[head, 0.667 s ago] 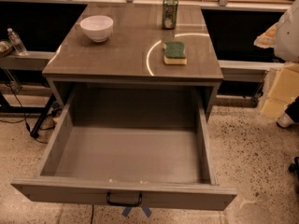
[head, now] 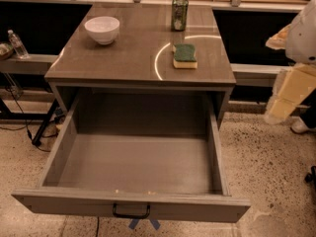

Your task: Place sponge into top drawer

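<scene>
The sponge point(head: 184, 56), dark green on top with a pale yellow base, lies flat on the right part of the table top point(head: 133, 58). The top drawer point(head: 133, 157) below the table top is pulled fully open and is empty inside. Its dark handle point(head: 131, 212) sits at the centre of the front panel. My gripper point(head: 276, 113) is at the lower end of the white and cream arm point(head: 296, 78) at the right edge of the view. It hangs beside the table, well to the right of the sponge and the drawer, and holds nothing that I can see.
A white bowl point(head: 102, 29) stands at the table's back left. A green drinks can point(head: 179, 13) stands upright just behind the sponge. A water bottle point(head: 18, 44) is on a ledge at the far left. Cables and a stand leg point(head: 42, 127) are on the speckled floor to the left.
</scene>
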Robot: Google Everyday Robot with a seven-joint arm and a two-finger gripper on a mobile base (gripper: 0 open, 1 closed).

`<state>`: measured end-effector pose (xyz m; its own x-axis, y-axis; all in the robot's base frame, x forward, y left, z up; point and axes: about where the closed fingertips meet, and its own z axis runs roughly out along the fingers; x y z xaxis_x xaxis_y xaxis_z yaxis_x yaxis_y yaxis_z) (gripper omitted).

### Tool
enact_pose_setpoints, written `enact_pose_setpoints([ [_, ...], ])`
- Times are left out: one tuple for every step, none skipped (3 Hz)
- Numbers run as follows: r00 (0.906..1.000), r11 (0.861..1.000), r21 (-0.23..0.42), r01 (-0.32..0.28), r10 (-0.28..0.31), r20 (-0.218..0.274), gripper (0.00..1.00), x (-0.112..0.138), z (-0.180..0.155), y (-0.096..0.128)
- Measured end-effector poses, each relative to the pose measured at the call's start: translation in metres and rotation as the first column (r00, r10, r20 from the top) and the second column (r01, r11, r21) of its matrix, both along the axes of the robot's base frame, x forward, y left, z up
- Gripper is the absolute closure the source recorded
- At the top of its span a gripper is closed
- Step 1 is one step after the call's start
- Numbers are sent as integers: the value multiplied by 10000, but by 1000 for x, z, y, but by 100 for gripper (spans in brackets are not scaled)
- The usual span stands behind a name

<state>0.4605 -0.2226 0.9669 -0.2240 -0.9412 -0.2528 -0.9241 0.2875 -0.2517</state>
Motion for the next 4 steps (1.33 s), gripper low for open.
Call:
enact_pose_setpoints([
  [9994,9980,635,-78,56,356,0,50,-20,-2],
  [9973,9886,1475,-304,202,702,0,105,-41,18],
  [9903,9615,2717,-417,37,1387,0,176,-63,58],
  [9809,9288,3705,-124,-607,1850,0,229,-72,90],
])
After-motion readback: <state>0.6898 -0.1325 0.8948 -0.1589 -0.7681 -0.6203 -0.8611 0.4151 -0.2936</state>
